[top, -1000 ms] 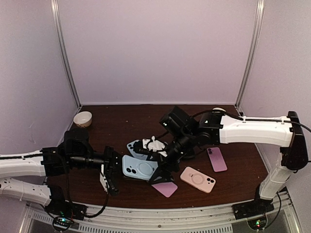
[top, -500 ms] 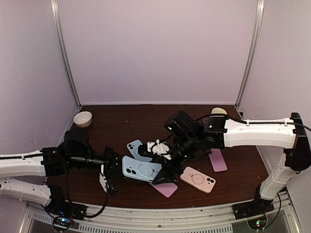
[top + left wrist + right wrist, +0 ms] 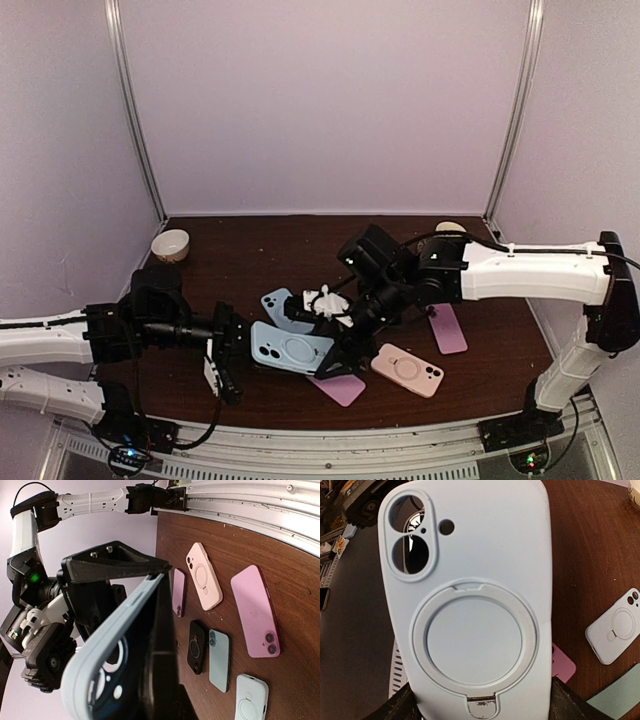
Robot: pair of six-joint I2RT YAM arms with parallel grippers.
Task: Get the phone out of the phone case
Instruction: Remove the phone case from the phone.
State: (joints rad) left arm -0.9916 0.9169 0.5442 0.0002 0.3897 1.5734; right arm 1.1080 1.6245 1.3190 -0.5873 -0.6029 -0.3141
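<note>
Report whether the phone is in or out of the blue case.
Partly out: the blue case gapes from the dark phone at one end.

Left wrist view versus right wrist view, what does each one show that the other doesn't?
Only the left wrist: the dark phone edge-on behind the light blue case, plus a black case and a light pink case on the table. Only the right wrist: the blue case's ring and camera cutouts face-on. Both: that light blue case and a paler case.
</note>
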